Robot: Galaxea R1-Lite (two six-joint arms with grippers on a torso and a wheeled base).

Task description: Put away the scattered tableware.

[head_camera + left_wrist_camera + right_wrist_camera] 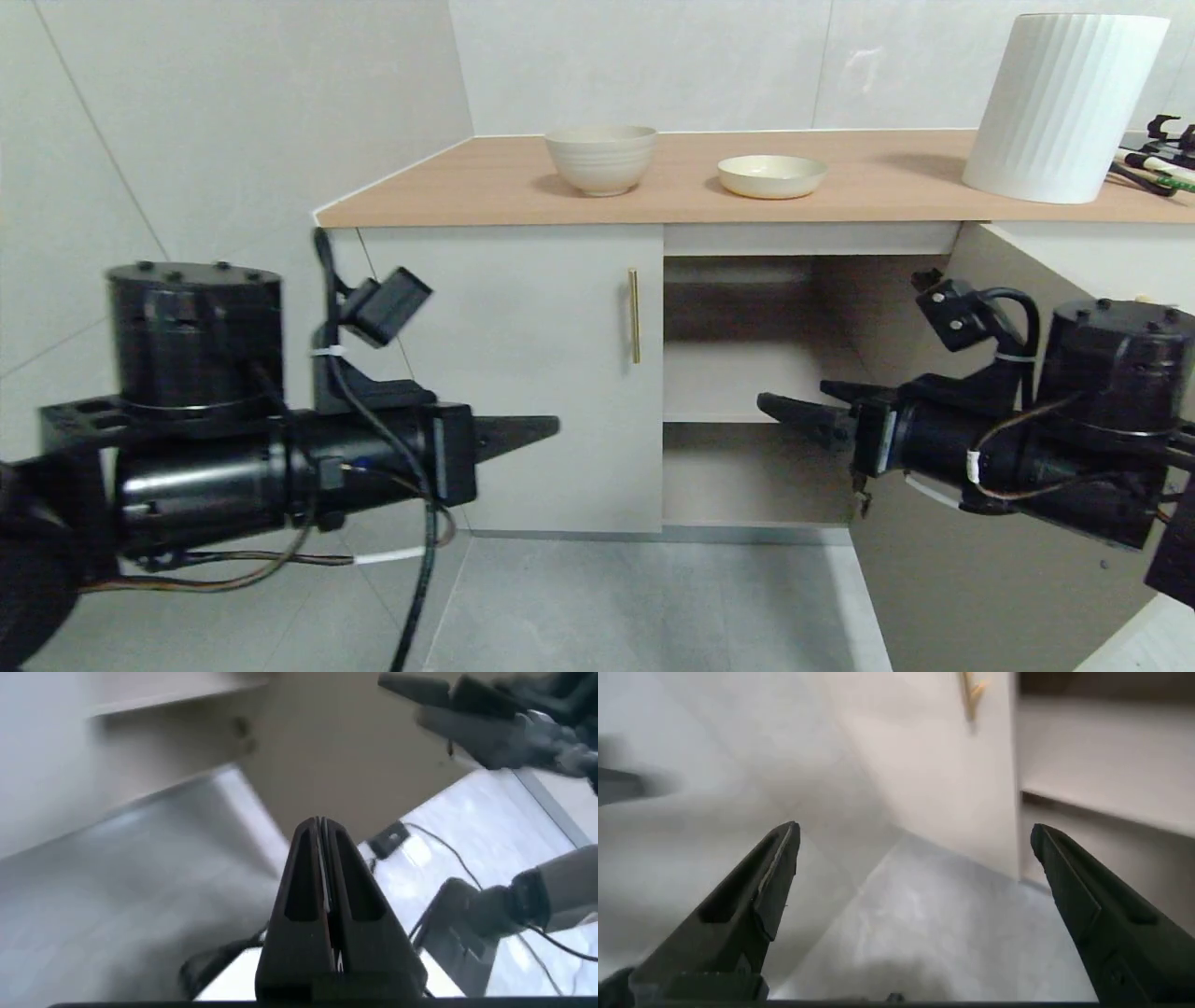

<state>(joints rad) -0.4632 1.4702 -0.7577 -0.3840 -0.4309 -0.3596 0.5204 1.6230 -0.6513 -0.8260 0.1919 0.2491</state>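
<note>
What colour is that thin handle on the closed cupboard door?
Brass gold; the handle shows best in the head view.

Matt wood-grain table [868, 187]. Cream ceramic bowl [600, 159], faintly ribbed, matt. Glossy cream ceramic dish [771, 175]. Ribbed white matt container [1064, 103]. Smooth matt cabinet door [523, 373] with brass-coloured metal handle [634, 315]. Glossy wall tiles [233, 140].

Top centre: beige round ceramic bowl [600, 159] w/ faint ribbing; pale-yellow shallow dish [771, 175], plain. Upper right: white tall container [1064, 107], vertical flutes; light wood-tone countertop [448, 191].
</note>
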